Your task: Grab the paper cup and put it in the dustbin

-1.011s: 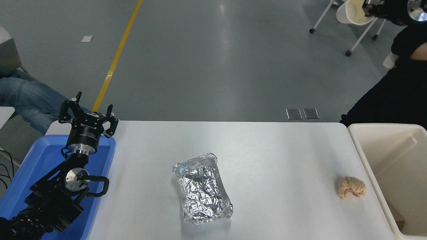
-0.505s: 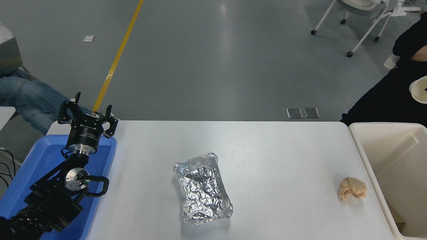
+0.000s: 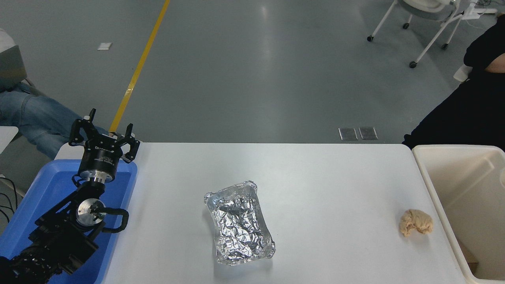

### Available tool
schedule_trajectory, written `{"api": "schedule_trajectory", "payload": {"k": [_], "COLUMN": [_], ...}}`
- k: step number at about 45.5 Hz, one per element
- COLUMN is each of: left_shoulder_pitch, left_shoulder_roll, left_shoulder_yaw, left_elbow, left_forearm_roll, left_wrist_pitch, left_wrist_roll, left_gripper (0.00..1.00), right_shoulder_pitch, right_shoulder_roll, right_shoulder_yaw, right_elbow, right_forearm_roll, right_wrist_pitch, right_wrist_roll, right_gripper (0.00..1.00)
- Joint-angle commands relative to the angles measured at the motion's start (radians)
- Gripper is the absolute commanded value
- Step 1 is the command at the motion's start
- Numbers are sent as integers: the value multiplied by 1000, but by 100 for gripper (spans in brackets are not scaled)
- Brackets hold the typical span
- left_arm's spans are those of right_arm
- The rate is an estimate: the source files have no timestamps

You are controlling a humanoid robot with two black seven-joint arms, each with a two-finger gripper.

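Cup: unseen now, likely light, crushable; grip mid-wall | left pincer released, parked | right pincer unseen | dustbin right.

We see only our left arm, a black jointed limb rising from the lower left corner and pointing away from us. Its black left gripper sits at the top of a round black wrist with a silver collar, fingers spread apart and held up with nothing between them. Our right arm and its gripper are out of view
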Motion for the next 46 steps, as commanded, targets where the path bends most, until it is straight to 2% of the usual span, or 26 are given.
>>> {"api": "schedule_trajectory", "payload": {"k": [1,15,25,30,46], "left_shoulder_pitch": [0,0,0,0,0], "left_shoulder_roll": [0,0,0,0,0], "left_shoulder_yaw": [0,0,0,0,0], "left_elbow": [0,0,0,0,0], "left_forearm_roll": [0,0,0,0,0], "left_wrist_pitch": [0,0,0,0,0], "left_wrist_roll": [0,0,0,0,0], "left_gripper": [99,99,99,99,99], "right_shoulder_pitch": [-68,-30,263,438,800], "right_shoulder_roll": [14,32,37,69,360], "right_shoulder_yaw": [89,80,66,-5,-270], "right_elbow": [2,13,46,140,281], "right_forearm_roll": [1,-16,-19,-34,-173], "right_wrist_pitch": [-6,8,22,86,350], "right_wrist_roll": [1,1,3,3,-2], "right_gripper": [100,100,100,100,100]}}
